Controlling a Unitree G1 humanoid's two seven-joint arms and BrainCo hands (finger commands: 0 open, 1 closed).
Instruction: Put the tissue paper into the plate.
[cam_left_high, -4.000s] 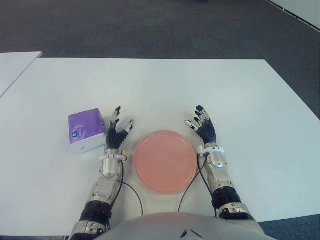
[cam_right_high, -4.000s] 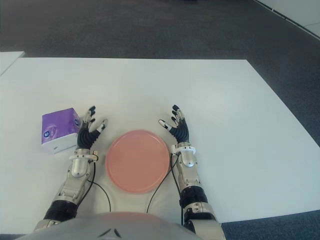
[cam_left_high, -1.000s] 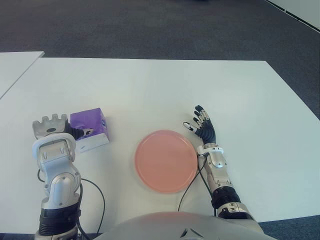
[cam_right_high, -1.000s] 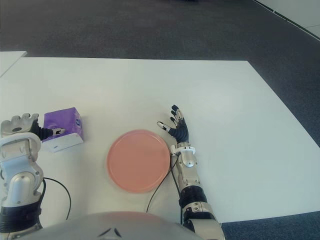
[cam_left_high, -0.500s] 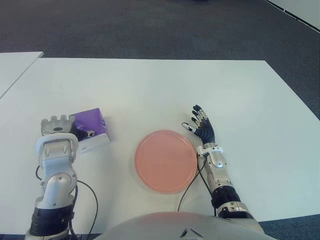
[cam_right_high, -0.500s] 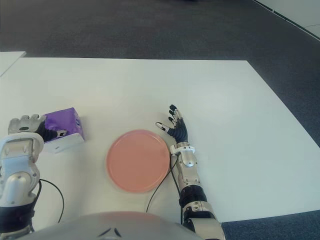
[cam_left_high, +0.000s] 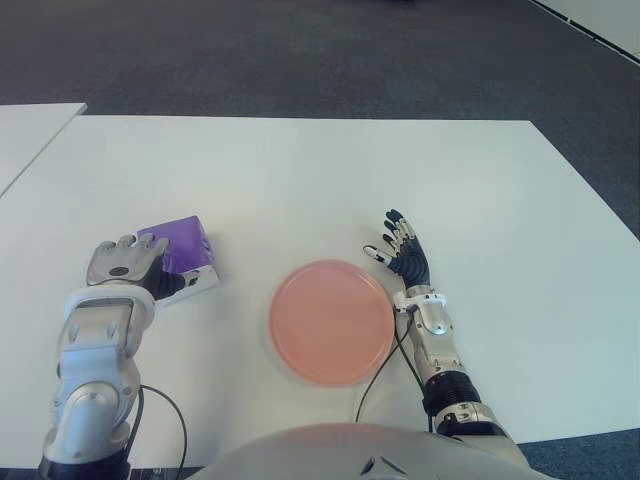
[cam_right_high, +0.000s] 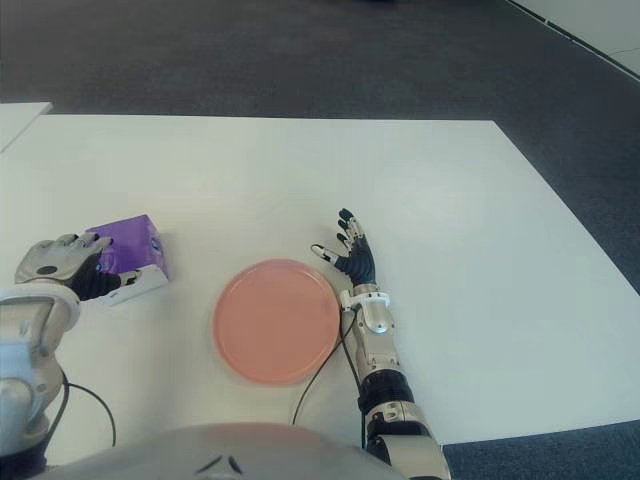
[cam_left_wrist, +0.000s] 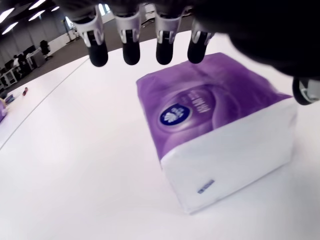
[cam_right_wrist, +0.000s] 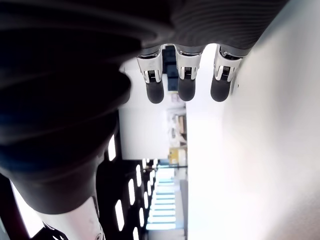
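Tissue pack: one purple-and-white tissue paper pack (cam_left_high: 181, 257) lies flat on the white surface (cam_left_high: 330, 180), well to the left of the plate; its long axis seems to run roughly left to right, slightly skewed
Plate: one round pink plate (cam_left_high: 331, 321), nothing in it; it sits between the two hands, near the robot's body
Left hand: the left hand (cam_left_high: 127, 262) is at the pack's left end and clearly the nearer of the two; in the left wrist view its fingers (cam_left_wrist: 131, 49) hang spread above the purple top with the thumb off to one side; they look uncurled and not yet clamped, though the eye views suggest they are at or very near the pack
Right hand: the right hand (cam_left_high: 402, 256) shows just right of the plate, fingers spread, holding nothing
Key relation: the pack lies directly under and ahead of the left fingers; the plate lies to the pack's right, so the carry would likely go rightward
Count: one pack; one plate; two hands
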